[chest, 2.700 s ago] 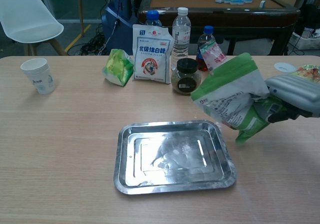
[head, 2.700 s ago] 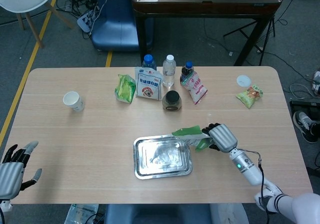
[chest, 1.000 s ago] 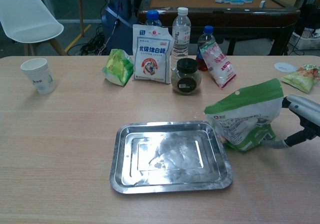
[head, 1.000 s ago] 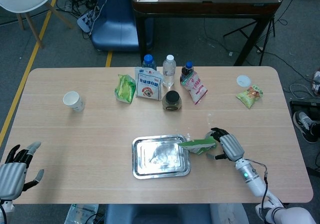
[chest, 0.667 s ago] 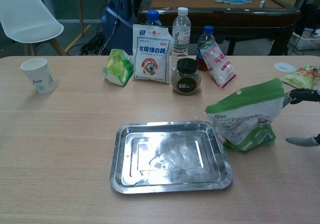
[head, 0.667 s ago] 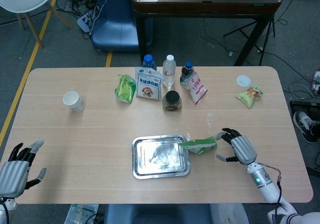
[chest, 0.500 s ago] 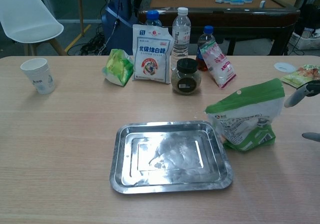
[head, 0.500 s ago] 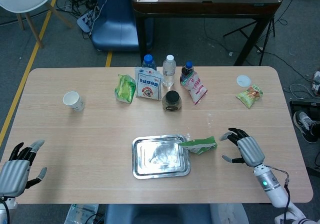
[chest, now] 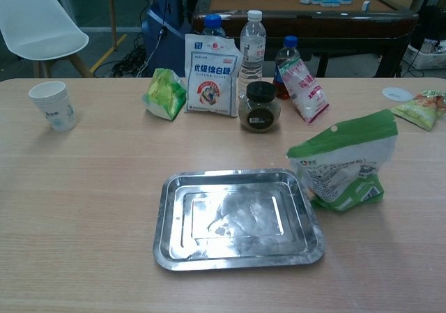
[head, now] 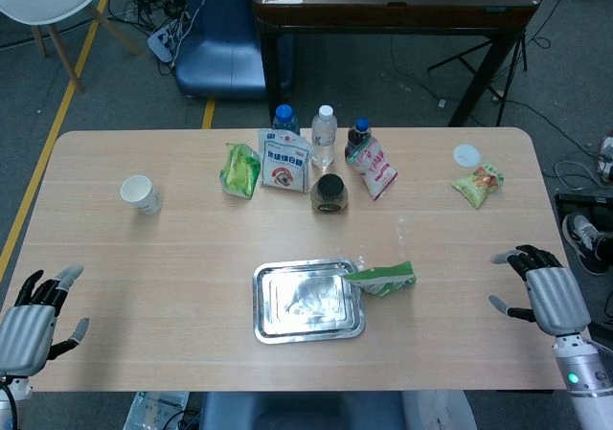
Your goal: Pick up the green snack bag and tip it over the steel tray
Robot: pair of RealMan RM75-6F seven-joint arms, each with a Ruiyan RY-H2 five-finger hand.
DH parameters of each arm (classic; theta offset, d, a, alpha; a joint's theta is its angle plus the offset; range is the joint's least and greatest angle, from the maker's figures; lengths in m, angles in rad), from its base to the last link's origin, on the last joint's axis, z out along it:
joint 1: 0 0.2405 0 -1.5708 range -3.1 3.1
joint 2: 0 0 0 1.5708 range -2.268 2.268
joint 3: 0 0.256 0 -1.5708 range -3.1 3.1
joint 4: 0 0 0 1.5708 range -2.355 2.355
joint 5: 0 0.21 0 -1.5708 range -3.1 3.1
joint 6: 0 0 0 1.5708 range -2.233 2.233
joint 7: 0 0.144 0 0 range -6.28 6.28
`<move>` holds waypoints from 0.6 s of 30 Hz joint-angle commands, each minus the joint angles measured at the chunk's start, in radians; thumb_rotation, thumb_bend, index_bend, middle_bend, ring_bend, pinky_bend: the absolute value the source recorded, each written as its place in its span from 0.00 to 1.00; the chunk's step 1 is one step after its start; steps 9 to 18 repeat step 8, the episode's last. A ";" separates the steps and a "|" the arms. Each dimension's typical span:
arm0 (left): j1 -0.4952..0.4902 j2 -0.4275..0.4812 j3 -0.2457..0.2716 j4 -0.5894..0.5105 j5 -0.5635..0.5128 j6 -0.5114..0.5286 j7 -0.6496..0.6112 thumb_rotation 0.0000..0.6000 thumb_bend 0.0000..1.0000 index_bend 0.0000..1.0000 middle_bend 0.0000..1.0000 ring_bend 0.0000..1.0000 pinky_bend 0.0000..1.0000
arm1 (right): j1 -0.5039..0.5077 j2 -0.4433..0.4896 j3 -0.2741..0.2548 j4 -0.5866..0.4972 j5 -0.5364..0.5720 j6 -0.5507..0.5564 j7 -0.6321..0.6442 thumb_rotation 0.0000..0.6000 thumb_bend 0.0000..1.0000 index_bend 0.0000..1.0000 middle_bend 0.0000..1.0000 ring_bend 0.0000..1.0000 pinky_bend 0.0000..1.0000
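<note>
The green and white snack bag (head: 383,280) (chest: 345,163) stands on the table just right of the steel tray (head: 308,300) (chest: 238,217), touching its right rim. No hand touches it. My right hand (head: 541,298) hovers open near the table's right edge, well to the right of the bag, fingers spread. My left hand (head: 34,323) is open at the front left corner, far from the tray. Neither hand shows in the chest view.
Along the back stand a small green pouch (head: 239,169), a white packet (head: 283,162), two water bottles (head: 324,135), a dark jar (head: 329,192) and a pink packet (head: 374,169). A paper cup (head: 140,193) is at the left; a snack packet (head: 478,184) and white lid (head: 466,154) at the right.
My right hand set the bag down beside the tray, let go of it and drew back to the right. The bag stays standing. The left hand has hardly moved.
</note>
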 commanded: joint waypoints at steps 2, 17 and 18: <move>0.000 0.006 -0.001 -0.016 -0.001 0.002 0.011 1.00 0.31 0.11 0.15 0.20 0.04 | -0.040 0.042 0.006 -0.055 0.031 0.015 -0.037 1.00 0.16 0.36 0.38 0.24 0.28; -0.001 0.003 -0.001 -0.021 0.002 0.004 0.012 1.00 0.31 0.11 0.14 0.20 0.04 | -0.065 0.058 0.009 -0.081 0.025 0.024 -0.045 1.00 0.16 0.36 0.39 0.24 0.28; -0.001 0.003 -0.001 -0.021 0.002 0.004 0.012 1.00 0.31 0.11 0.14 0.20 0.04 | -0.065 0.058 0.009 -0.081 0.025 0.024 -0.045 1.00 0.16 0.36 0.39 0.24 0.28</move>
